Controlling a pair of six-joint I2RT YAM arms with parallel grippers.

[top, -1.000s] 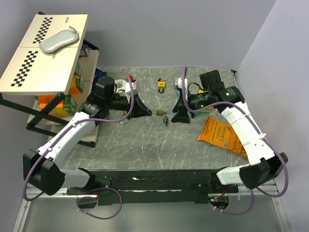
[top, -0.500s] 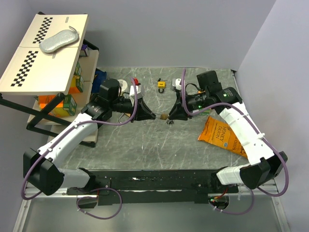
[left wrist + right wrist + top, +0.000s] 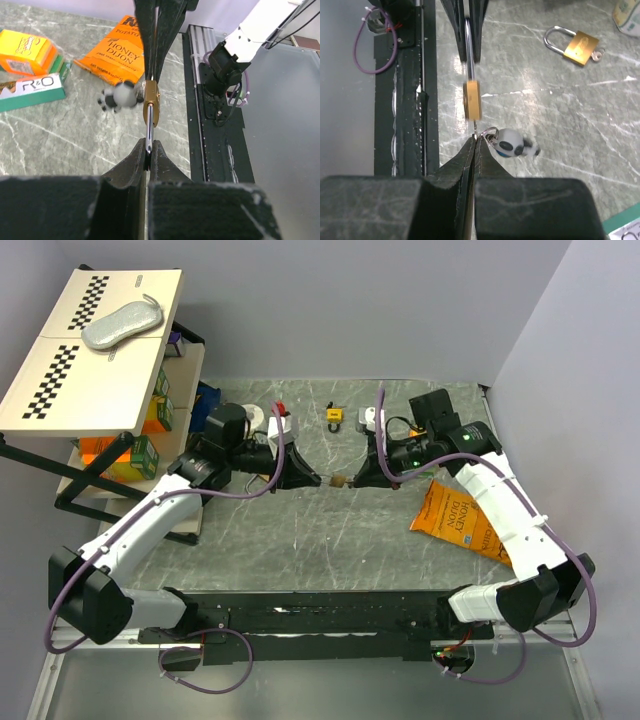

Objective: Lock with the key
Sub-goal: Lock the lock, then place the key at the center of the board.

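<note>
A small brass padlock (image 3: 339,481) hangs above the table's middle, between my two grippers. My left gripper (image 3: 148,145) is shut on its steel shackle (image 3: 149,131), and the brass body (image 3: 151,105) points away from it. The key (image 3: 476,131) sticks out of the body's (image 3: 472,100) underside. My right gripper (image 3: 475,140) is shut on the key's head. A panda charm (image 3: 512,145) dangles from the key ring beside the right fingers and looks blurred. In the top view the left gripper (image 3: 318,480) and right gripper (image 3: 352,480) face each other tip to tip.
A second brass padlock (image 3: 575,46) lies on the marble table, and a yellow lock (image 3: 334,416) sits at the back. An orange chip bag (image 3: 460,520) lies at the right. Boxes (image 3: 25,47) and a checkered folding shelf (image 3: 90,340) stand at the left.
The left gripper held the padlock nearly still. The right gripper came up to the key and closed on it.
</note>
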